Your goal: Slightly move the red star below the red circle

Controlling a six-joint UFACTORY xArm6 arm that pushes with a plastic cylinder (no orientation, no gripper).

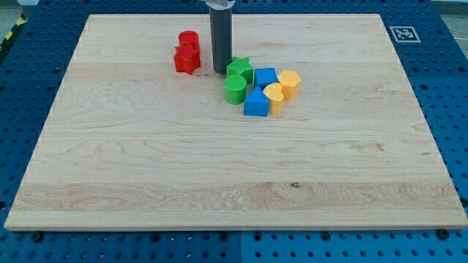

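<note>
red star (186,60) seen touching red circle (189,39) just above, my tip (221,71) parked between star and green blocks (237,79), no jaws fitted

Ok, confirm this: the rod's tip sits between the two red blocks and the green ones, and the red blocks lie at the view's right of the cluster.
Wrong on one count. My tip does sit between the red blocks and the green blocks, but the red circle and red star lie to the view's left of the cluster, not the right. The camera view shows it.
</note>
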